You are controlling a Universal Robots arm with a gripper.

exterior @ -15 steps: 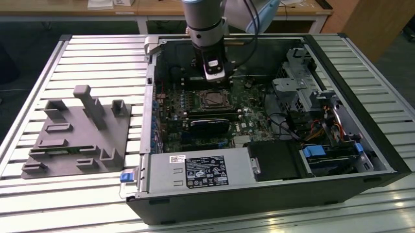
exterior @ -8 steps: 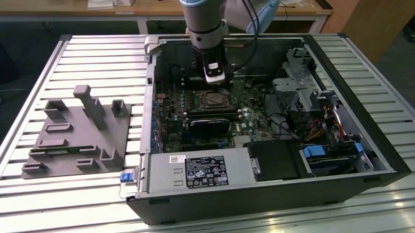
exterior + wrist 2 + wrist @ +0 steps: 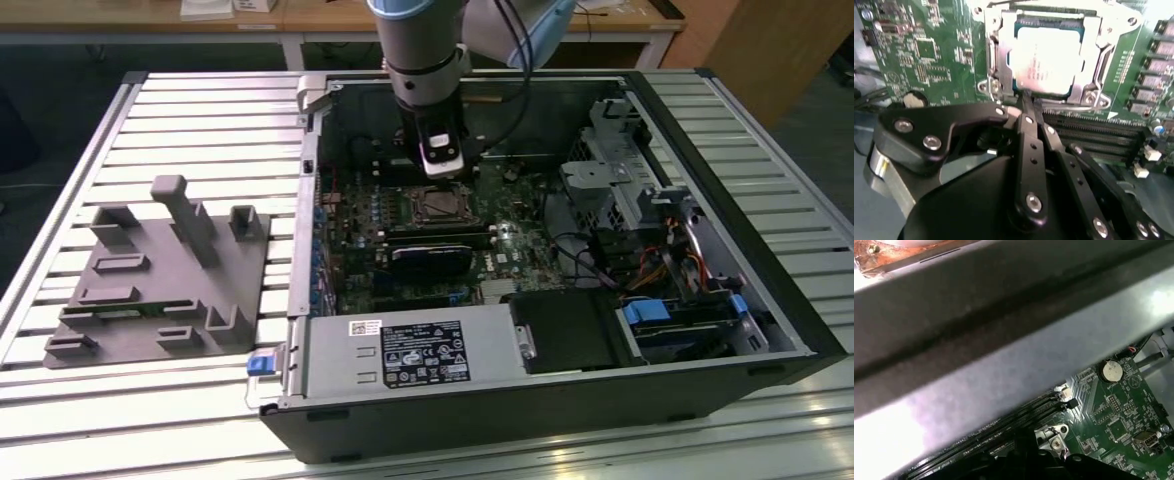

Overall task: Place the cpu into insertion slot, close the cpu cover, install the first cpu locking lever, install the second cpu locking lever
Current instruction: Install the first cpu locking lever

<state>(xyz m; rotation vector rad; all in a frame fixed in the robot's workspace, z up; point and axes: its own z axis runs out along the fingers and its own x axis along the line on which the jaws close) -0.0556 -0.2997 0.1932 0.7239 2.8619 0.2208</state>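
Exterior view: open computer case [image 3: 561, 400] lying on a slatted metal table [image 3: 200, 120], grey moulded fixture [image 3: 160, 275] on the exterior view's left. Arm reaching down into the case, gripper [image 3: 443, 165] poised just above the insertion slot [image 3: 438, 206] on the green motherboard [image 3: 527, 245].

Second wrist view: cpu [image 3: 1046, 57] seated flat in the socket, pale metal face up, with the cpu cover [image 3: 994, 55] framing it and apparently lying down over its edges. Black fingers drawn together at the tips, gripper [image 3: 1025, 100] close to the frame's near edge, nothing visibly held; contact with the frame impossible to confirm. Long black memory slots [image 3: 1089, 130] just beside the socket, coin battery [image 3: 913, 100] off to one side.

First wrist view: blurred grey case wall [image 3: 1004, 340] across most of the frame, and beyond it a strip of board with the coin battery [image 3: 1111, 371], memory slot ends [image 3: 1019, 415] and a screwed metal corner bracket [image 3: 1051, 432].

Judged from the look of it: chip light, thin and rigid, slick on its metal face and easily harmed on its underside, best taken by two opposite edges and never forced. Cover likely thin springy sheet metal, best pressed on its solid frame rather than near the cut-out.
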